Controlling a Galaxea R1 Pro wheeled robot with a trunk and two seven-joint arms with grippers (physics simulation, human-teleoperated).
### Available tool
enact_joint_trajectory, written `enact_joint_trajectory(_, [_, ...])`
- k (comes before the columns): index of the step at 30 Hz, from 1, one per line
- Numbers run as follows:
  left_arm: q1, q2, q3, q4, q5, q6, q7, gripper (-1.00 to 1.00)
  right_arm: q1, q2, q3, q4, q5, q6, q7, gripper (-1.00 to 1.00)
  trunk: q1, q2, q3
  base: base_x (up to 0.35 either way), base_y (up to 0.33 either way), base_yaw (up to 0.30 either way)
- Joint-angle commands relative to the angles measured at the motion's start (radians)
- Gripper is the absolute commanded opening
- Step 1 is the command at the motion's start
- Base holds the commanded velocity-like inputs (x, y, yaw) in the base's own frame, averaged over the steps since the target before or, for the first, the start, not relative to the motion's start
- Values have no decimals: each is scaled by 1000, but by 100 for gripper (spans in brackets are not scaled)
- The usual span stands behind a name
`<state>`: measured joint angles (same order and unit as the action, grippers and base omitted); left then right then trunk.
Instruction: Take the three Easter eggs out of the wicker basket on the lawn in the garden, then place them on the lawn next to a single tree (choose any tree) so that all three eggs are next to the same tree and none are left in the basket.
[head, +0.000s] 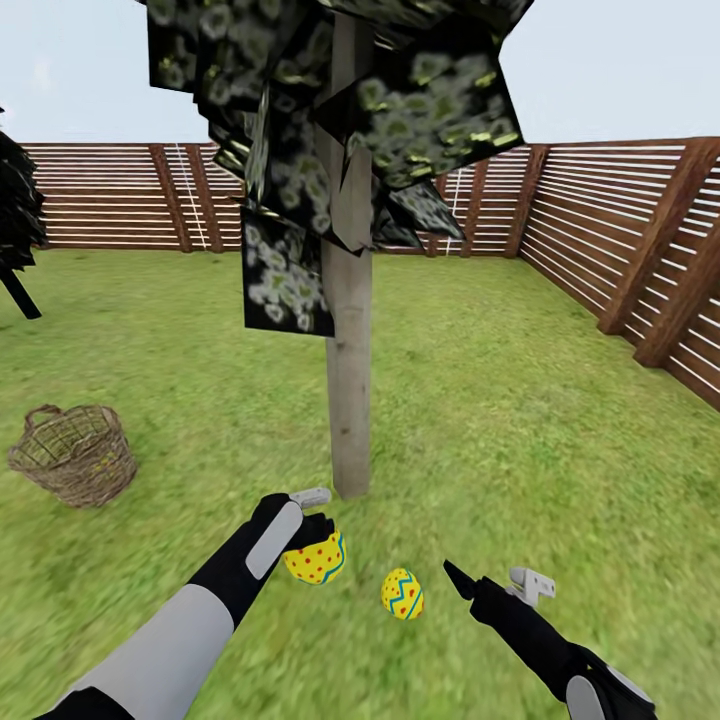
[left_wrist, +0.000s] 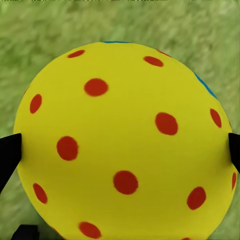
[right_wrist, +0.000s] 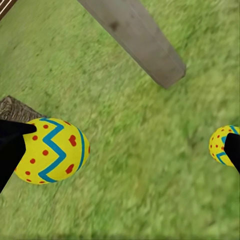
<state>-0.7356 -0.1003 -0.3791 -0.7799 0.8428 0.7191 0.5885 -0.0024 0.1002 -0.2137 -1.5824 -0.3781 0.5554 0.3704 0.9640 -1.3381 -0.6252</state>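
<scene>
Head view showed my left pincer (head: 305, 530) clamped on an Easter egg (head: 316, 558) near the tree (head: 349, 400), right pincer (head: 495, 585) spread empty; lowering it came next, I judged.

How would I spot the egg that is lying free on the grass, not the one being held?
Find the tall tree with the pale trunk mid-lawn, then look at the grass below its base, nearer the robot. The free egg lies there between the two arms. Unlike the other egg, pinched in the left gripper, nothing touches it.
</scene>
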Motion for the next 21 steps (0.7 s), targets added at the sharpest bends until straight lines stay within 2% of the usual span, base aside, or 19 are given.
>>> enact_joint_trajectory(1, [-1, 1, -3, -3, 10, 0, 11, -100, 0, 1, -3, -1, -6, 8, 3, 100, 4, -8, -4, 0, 0, 0])
enact_joint_trajectory(21, [-1, 1, -6, -5, 9, -12, 11, -100, 0, 1, -3, -4, -8, 6, 7, 100, 81, -148, -67, 0, 0, 0])
